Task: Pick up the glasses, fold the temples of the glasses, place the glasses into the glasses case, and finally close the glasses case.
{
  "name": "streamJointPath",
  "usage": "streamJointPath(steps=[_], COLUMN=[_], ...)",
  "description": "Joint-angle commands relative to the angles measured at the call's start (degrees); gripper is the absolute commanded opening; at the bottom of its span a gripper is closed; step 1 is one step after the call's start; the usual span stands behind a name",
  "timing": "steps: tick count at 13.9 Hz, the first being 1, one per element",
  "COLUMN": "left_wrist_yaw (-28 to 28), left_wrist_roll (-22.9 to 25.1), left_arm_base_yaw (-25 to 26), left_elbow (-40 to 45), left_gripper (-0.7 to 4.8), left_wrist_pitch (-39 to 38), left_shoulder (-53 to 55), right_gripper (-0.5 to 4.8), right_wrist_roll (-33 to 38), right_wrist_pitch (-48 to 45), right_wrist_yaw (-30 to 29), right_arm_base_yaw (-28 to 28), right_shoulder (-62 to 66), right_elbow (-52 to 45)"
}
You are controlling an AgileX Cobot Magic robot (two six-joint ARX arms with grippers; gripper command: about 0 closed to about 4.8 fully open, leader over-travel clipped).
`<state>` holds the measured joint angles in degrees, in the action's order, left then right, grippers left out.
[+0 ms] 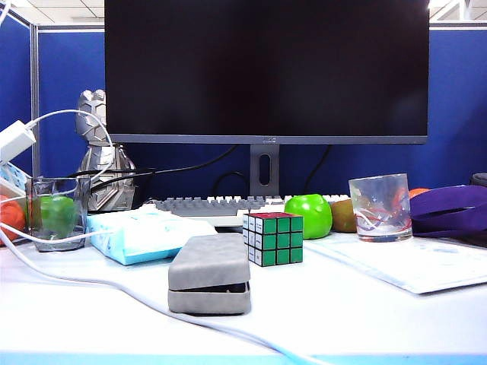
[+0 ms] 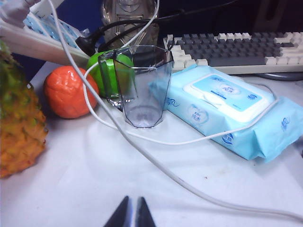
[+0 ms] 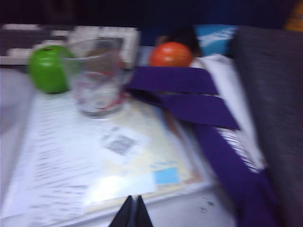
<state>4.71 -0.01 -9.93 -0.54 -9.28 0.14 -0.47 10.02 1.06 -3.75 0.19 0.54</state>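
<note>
Case (image 1: 209,272) lies shut, or very nearly, at front centre of the table (image 1: 342,312), a thin dark seam showing between lid and base; glasses not visible in any view. Rubik's cube (image 1: 273,238) just beside it to the right and slightly behind; blue tissue pack (image 1: 144,232) just behind-left. White cable (image 1: 91,283) runs across the table in front of the case. Green apple (image 1: 309,215) behind the cube, keyboard (image 1: 209,205) and monitor (image 1: 266,70) further back. Swirl-marked glass (image 1: 380,207) stands on a paper sheet (image 1: 411,262) at right, purple strap (image 1: 450,210) beside it. At left, a clear faceted cup (image 2: 142,85) with an orange fruit (image 2: 70,91) near it. Neither arm appears in the exterior view. Left gripper (image 2: 132,213) hangs over bare table before the cup, jaws nearly pressed together, nothing between them. Right gripper (image 3: 132,211), blurred, sits at the sheet's edge, jaws pressed together, empty.
</note>
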Motion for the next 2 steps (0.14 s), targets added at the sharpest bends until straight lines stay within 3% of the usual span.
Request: streamJointPath(steps=[1,2], left_wrist_yaw=[0.2,0.2], left_wrist_roll=[0.0,0.0], left_arm_base_yaw=[0.0,0.0], left_elbow=[0.1,0.1], left_gripper=[0.30,0.30], left_wrist_pitch=[-0.9,-0.9], left_shoulder=[-0.1,-0.1], right_gripper=[-0.05,-0.05], right_wrist_roll=[0.0,0.0], right_wrist_pitch=[-0.1,-0.1], right_wrist_yaw=[0.1,0.1], right_arm_base_yaw=[1.6,1.6], right_shoulder=[-0.1,-0.1], right_elbow=[-0.4,-0.4])
